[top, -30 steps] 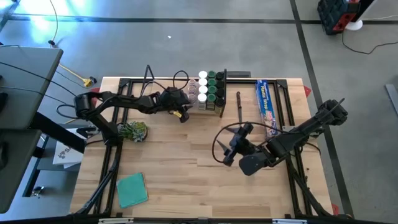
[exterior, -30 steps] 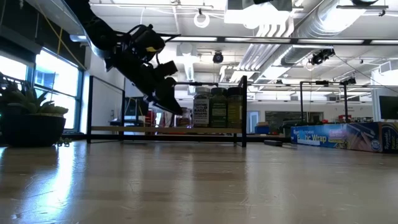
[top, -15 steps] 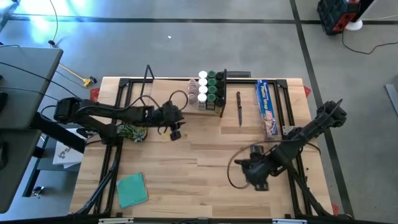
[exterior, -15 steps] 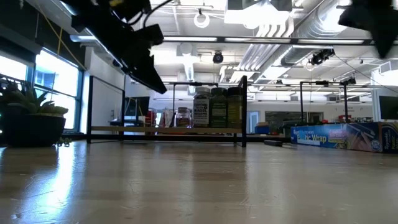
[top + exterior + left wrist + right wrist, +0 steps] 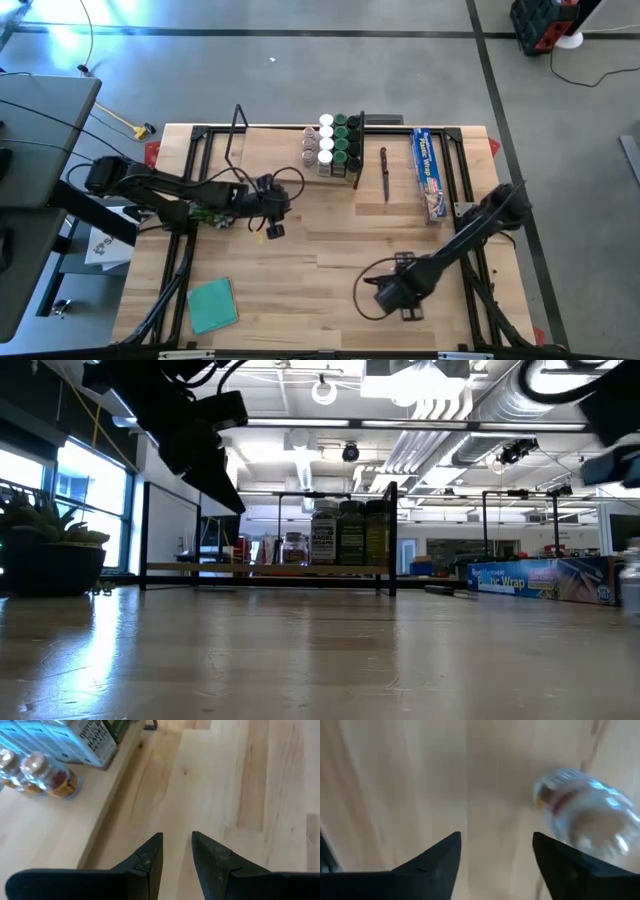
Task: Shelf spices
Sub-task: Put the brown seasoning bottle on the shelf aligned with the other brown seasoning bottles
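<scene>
- Spices (image 5: 334,143) clustered upright on shelf (image 5: 270,140), at its right end.
- Left gripper (image 5: 177,851) in front of shelf, over bare table (image 5: 320,250), slightly parted, empty.
- Right gripper (image 5: 496,855) well apart from shelf, wide open, empty; loose jar (image 5: 582,815) beside it.

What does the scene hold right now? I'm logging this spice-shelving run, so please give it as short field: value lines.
shelf: light-wood board with black wire end frames, at the table's far edge
spice jars: cluster standing at the shelf's right end
loose jar: one clear jar on the table ahead of the right gripper, not held
left gripper: empty, fingers slightly apart, over bare table near the shelf
right gripper: open, empty, over the table's near right part
other items: blue wrap box, knife, green cloth
</scene>
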{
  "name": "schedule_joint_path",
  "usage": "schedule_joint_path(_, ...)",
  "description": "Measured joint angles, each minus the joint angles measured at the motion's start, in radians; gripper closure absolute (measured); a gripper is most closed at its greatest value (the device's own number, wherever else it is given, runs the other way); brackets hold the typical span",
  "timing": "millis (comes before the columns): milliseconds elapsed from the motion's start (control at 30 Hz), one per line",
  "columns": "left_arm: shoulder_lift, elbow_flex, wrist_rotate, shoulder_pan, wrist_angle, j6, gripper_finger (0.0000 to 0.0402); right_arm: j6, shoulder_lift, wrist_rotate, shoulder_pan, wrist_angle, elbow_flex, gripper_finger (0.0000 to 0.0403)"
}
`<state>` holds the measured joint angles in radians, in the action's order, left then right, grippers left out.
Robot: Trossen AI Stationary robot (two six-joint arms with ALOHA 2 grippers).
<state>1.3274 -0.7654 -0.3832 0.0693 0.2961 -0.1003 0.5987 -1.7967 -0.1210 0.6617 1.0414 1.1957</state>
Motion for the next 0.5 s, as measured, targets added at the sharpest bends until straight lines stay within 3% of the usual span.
schedule_joint_path(167, 0.0, 0.0, -0.006, 0.042, 0.045, -0.03, 0.0304, 0.002, -0.043, 0.081, -0.098, -0.147, 0.0, 0.0213)
schedule_joint_path(333, 0.0, 0.0, -0.035, 0.083, 0.086, -0.07, 0.0304, -0.11, -0.051, 0.197, -0.243, -0.22, 0.0, 0.0262)
schedule_joint_path(500, 0.0, 0.0, -0.074, 0.113, 0.131, -0.108, 0.0304, -0.191, -0.021, 0.261, -0.356, -0.173, 0.054, 0.0289)
